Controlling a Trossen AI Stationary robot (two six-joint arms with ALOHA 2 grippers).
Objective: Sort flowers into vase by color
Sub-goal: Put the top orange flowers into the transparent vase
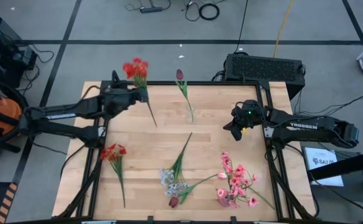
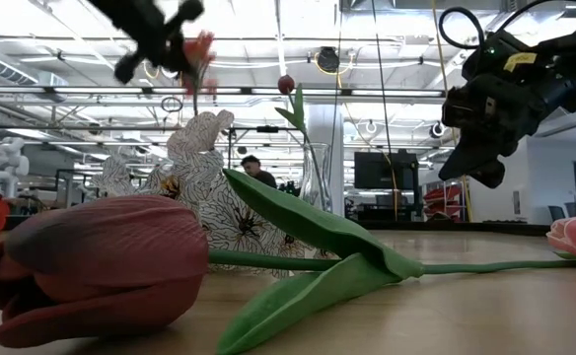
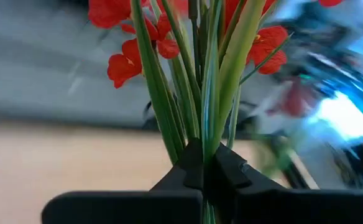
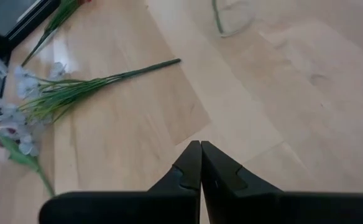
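At table centre we see the glass vase (image 1: 189,114) holding one maroon tulip (image 1: 180,75); left gripper (image 1: 142,93) clamps a red sprig (image 1: 136,68), right gripper (image 1: 236,129) closed empty

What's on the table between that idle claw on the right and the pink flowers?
Nothing: in the high view, only bare wood separates the right gripper, hovering shut, from the pink flowers.

Even overhead light falls on my counter (image 1: 243,162), with only soft shadows. In the low view, bright ceiling lights glare and the near maroon tulip (image 2: 101,261) is blurred. My left wrist view's background is smeared (the red flowers (image 3: 188,37) stay sharper).
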